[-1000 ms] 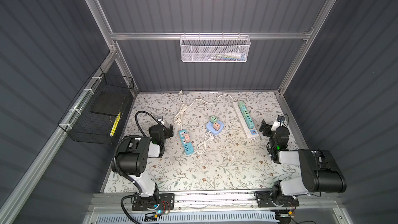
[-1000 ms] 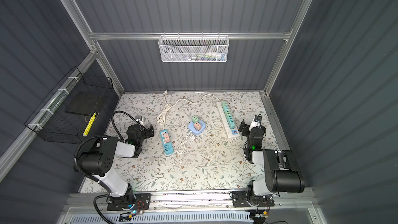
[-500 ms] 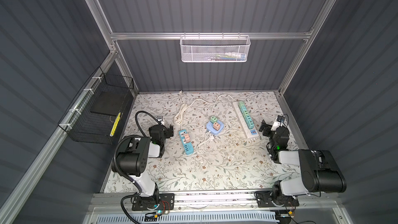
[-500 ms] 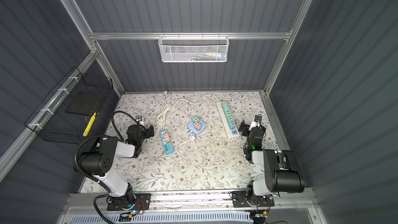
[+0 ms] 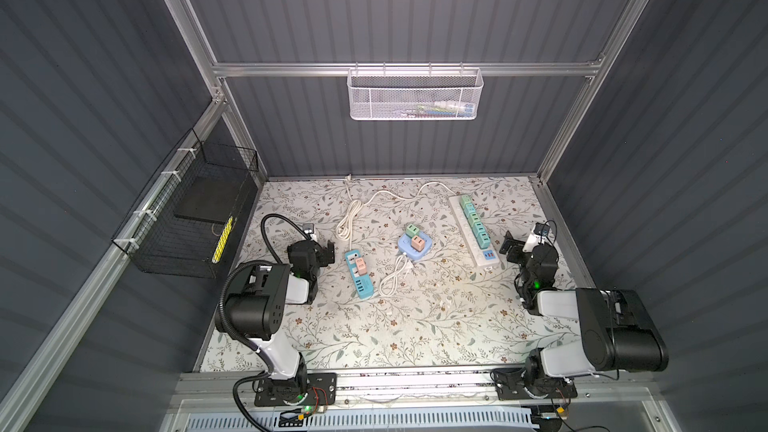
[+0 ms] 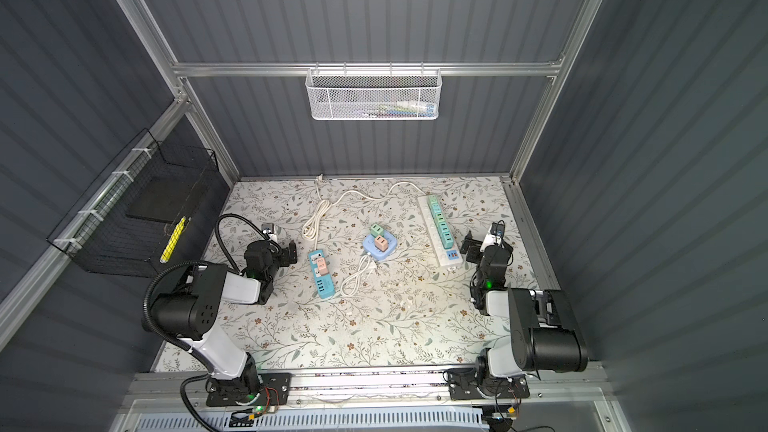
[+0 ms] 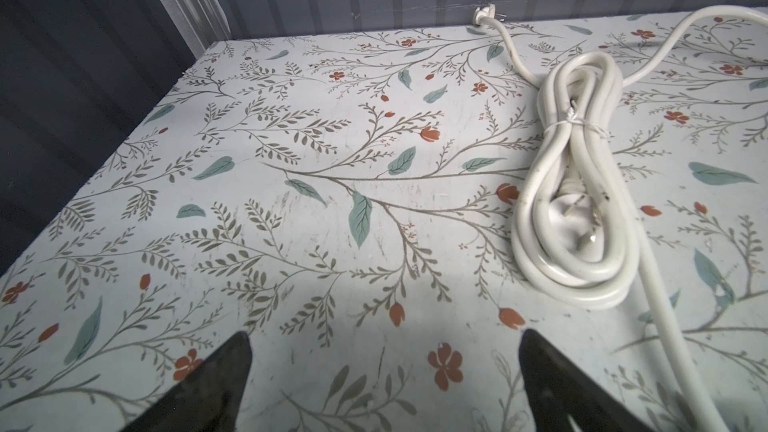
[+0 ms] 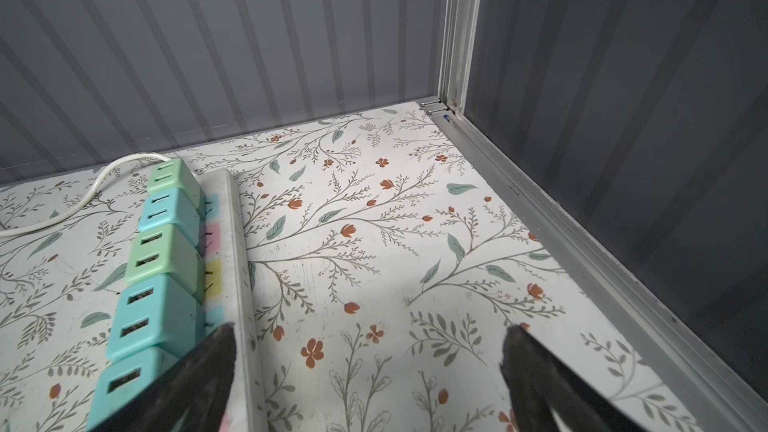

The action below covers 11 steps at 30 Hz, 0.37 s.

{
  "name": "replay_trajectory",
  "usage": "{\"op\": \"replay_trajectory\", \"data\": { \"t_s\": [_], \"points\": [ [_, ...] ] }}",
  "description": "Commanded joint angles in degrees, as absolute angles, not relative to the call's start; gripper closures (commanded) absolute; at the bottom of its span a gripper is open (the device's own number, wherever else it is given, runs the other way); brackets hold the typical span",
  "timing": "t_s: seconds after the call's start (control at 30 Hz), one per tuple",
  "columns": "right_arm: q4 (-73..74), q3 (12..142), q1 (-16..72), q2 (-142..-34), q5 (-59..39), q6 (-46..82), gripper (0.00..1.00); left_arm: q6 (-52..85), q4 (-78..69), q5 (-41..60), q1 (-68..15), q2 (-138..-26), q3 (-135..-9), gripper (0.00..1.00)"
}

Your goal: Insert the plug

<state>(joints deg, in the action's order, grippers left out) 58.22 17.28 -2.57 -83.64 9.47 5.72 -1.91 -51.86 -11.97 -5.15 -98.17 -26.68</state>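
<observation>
A teal power strip (image 5: pixel 358 275) (image 6: pixel 322 278) lies left of the middle with a pink cube plug (image 5: pixel 361 266) seated in it. A round blue socket hub (image 5: pixel 412 249) (image 6: pixel 379 245) carries a green cube and a pink cube. At the right, a long white power strip (image 5: pixel 474 228) (image 8: pixel 239 251) holds several green and teal cubes (image 8: pixel 164 251). In the left wrist view, a white cord plug (image 7: pixel 579 218) lies inside a tied cord coil (image 7: pixel 577 160). My left gripper (image 5: pixel 311 248) (image 7: pixel 386 338) is open over bare mat. My right gripper (image 5: pixel 530 245) (image 8: pixel 370 332) is open beside the white strip.
A floral mat (image 5: pixel 415 326) covers the floor inside grey walls. A second small cord coil (image 5: pixel 392 280) lies near the hub. A black wire basket (image 5: pixel 187 218) hangs on the left wall and a white mesh basket (image 5: pixel 413 93) on the back wall. A metal rail (image 8: pixel 582 243) edges the right side.
</observation>
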Motion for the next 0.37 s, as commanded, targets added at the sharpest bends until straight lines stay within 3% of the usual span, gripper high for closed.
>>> {"op": "replay_trajectory", "data": {
  "t_s": [0.0, 0.33],
  "points": [
    [57.92, 17.53, -2.37, -83.57, 10.34, 5.24, 0.01, -1.34, -51.57, -11.48, -4.83, -98.44, -27.32, 0.00],
    [57.79, 17.58, -2.35, -83.67, 10.33, 5.21, 0.01, -1.14, -51.48, -9.91, -4.04, -98.34, -27.26, 0.00]
  ]
}}
